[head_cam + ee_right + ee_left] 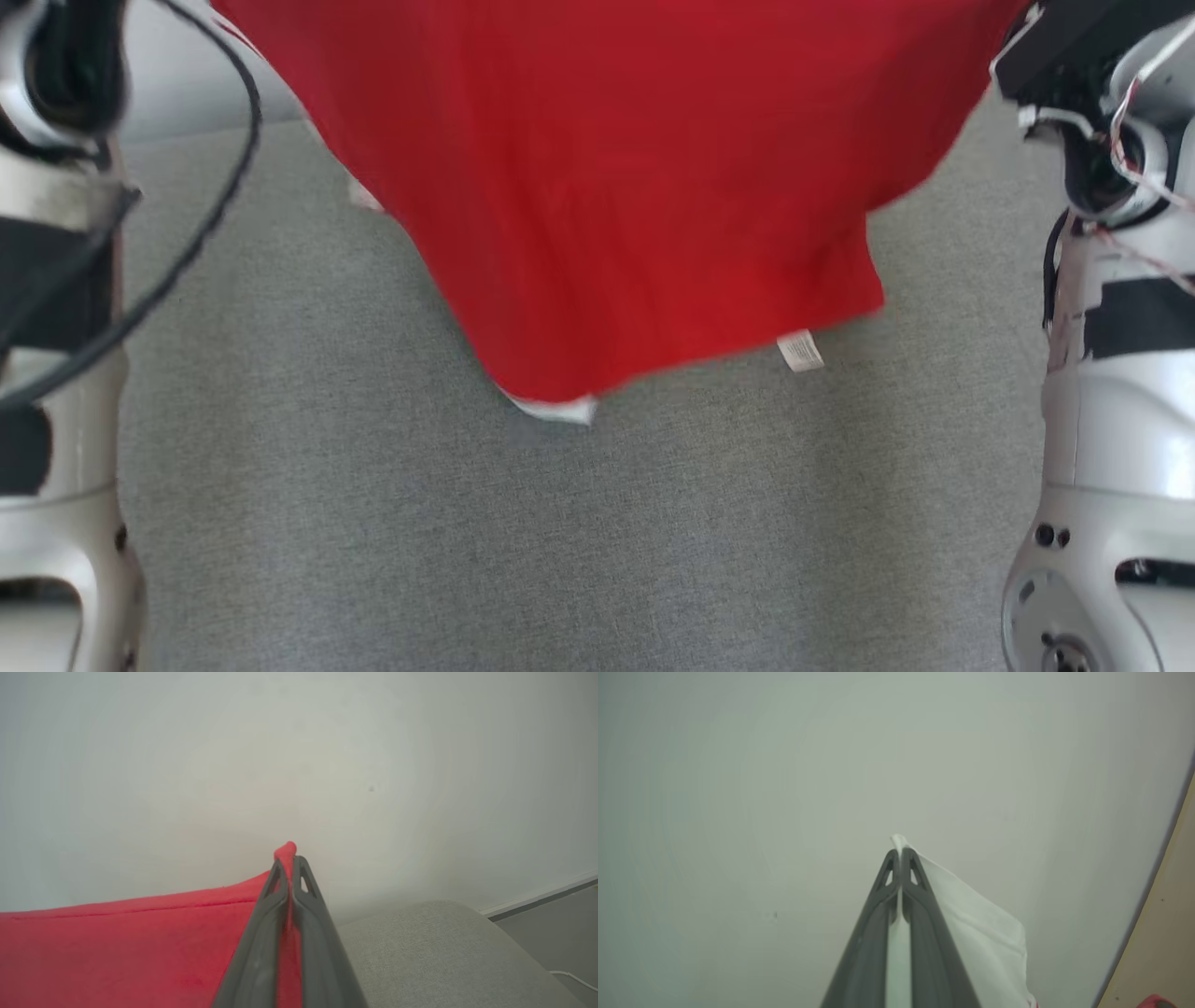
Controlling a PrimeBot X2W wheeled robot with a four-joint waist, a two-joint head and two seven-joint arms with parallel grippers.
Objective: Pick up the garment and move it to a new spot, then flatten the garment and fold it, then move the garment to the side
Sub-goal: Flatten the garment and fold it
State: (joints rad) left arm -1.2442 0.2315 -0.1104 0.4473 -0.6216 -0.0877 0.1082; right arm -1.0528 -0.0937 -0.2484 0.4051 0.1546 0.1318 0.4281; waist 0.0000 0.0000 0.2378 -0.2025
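You've got the garment (607,187) up: it hangs between and below the left fingers (873,928) and right fingers (266,928), both pinched tight on its edge. Set-down, flattening, folding and moving aside are all ahead.

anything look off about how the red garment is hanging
Yes: the garment hangs askew, its bottom edge slanting down toward the robot's left, and a white label shows there, so it may be inside out.

garment (616,187): matt red cloth | cushion (597,541): rough grey weave | right forearm (1120,429): glossy plastic
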